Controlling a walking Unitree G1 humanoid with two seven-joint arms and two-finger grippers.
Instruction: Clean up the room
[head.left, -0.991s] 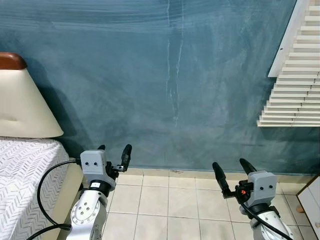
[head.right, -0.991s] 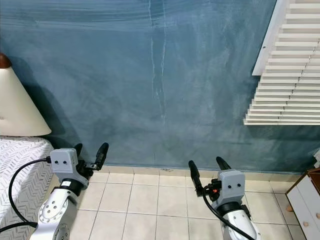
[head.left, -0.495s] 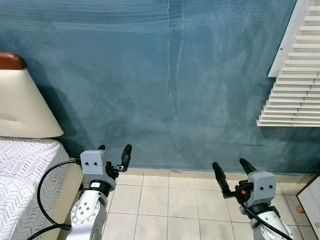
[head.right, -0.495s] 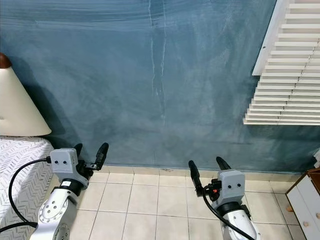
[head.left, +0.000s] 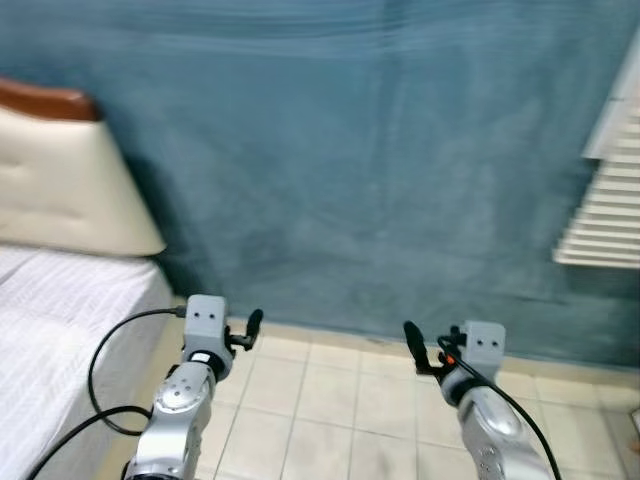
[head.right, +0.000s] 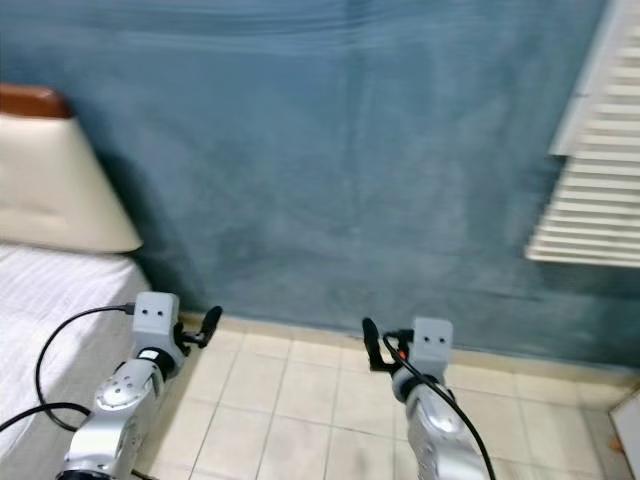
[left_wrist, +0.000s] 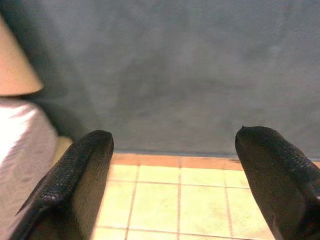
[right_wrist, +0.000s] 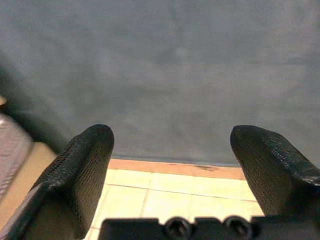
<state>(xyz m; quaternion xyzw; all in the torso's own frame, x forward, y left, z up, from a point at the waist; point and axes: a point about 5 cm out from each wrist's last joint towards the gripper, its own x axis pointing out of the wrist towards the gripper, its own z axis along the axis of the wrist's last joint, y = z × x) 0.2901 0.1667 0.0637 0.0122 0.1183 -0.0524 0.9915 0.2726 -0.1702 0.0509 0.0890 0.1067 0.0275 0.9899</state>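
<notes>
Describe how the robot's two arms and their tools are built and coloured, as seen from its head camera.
Both arms are silver metal, rounded in section. Each ends in a pale grey boxy housing with two small dark dots, carrying long black fingers. The left tool has a black cable looping from its housing back along the arm. The right tool shows a small red-orange part beside its housing and a black cable running down the arm.

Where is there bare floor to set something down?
The beige tiled floor lies bare between the left gripper and right gripper, up to the blue wall. The white bed crowds the left side.
</notes>
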